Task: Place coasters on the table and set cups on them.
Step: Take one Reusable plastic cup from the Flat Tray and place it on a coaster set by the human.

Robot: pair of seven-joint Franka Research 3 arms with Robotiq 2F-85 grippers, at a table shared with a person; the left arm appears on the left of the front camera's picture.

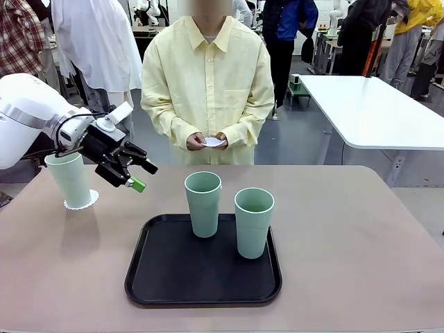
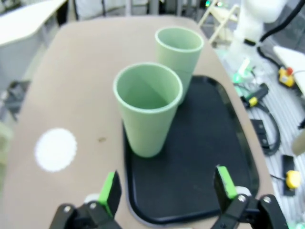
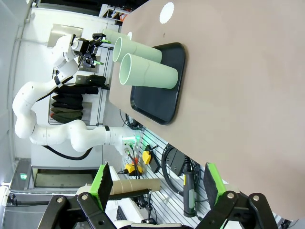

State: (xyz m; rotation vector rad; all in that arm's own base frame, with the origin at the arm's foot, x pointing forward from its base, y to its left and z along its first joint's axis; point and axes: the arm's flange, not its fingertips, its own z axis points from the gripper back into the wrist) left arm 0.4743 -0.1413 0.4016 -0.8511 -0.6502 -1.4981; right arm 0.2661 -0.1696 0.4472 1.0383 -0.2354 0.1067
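Left end effector [image 1: 142, 176] hovers in the front view with its fingers spread, pinching nothing. Just behind it, a lone cup [image 1: 71, 179] stands upright on a coaster [image 1: 82, 202] on the worktop [image 1: 347, 236]. On the side its fingers point toward, a black tray [image 1: 139, 277] carries a tray cup [image 1: 203, 205] and a second tray cup [image 1: 254, 225], both upright. Beyond them, a person's hands [image 1: 205, 142] hold another coaster [image 1: 213, 141].

From the left wrist, that end effector [image 2: 167, 188] is spread over the tray's near edge. Both tray cups stand straight ahead. A bare coaster [image 2: 56, 149] lies ahead, beside the tray and apart from it.

From the right wrist, the right end effector [image 3: 157, 183] is spread wide and empty near the worktop's edge. The tray and cups are well ahead, and the bare coaster is farther still.
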